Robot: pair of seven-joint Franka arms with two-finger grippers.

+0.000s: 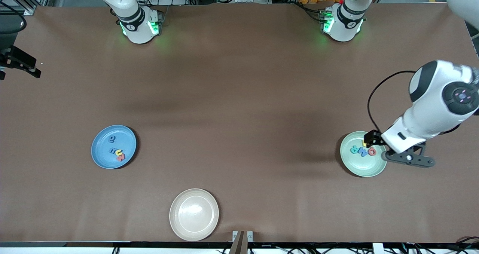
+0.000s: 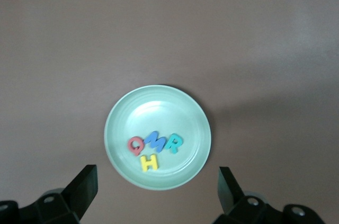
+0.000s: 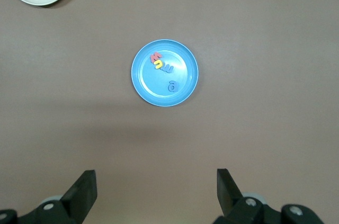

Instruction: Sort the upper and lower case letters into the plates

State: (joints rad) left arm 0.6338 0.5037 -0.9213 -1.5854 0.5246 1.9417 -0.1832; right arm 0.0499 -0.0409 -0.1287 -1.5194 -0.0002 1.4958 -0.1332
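Nearest the front camera, a round beige cream plate (image 1: 194,214) is lying bare and taking no part in the sorting.

Farther from the camera, toward the right arm's end of the table, a round bright blue plate (image 1: 113,146) is holding four small flat toy letters (image 1: 117,152): a red one, a yellow one and a teal-blue one bunched together, with a blue one a little apart. They look lower case. The right gripper (image 3: 156,195) is hanging high over bare brown table with the blue plate in view below it, its fingers spread wide and gripping nothing; that arm appears to be waiting.

Toward the left arm's end, a round pale mint green plate (image 1: 363,166) is carrying four capitals: a red Q (image 2: 135,145), a blue M (image 2: 155,141), a teal R (image 2: 174,143) and a yellow H (image 2: 150,162) just beside them. The left gripper (image 2: 157,195) is hovering over this plate's edge, fingers fully apart and empty.

So I am counting three plates, eight letters, four in each coloured plate, and none lying loose on the table. To my eye the sorting is finished and the last capital is already released. The next move calls only for the left arm to finish moving away from the green plate.
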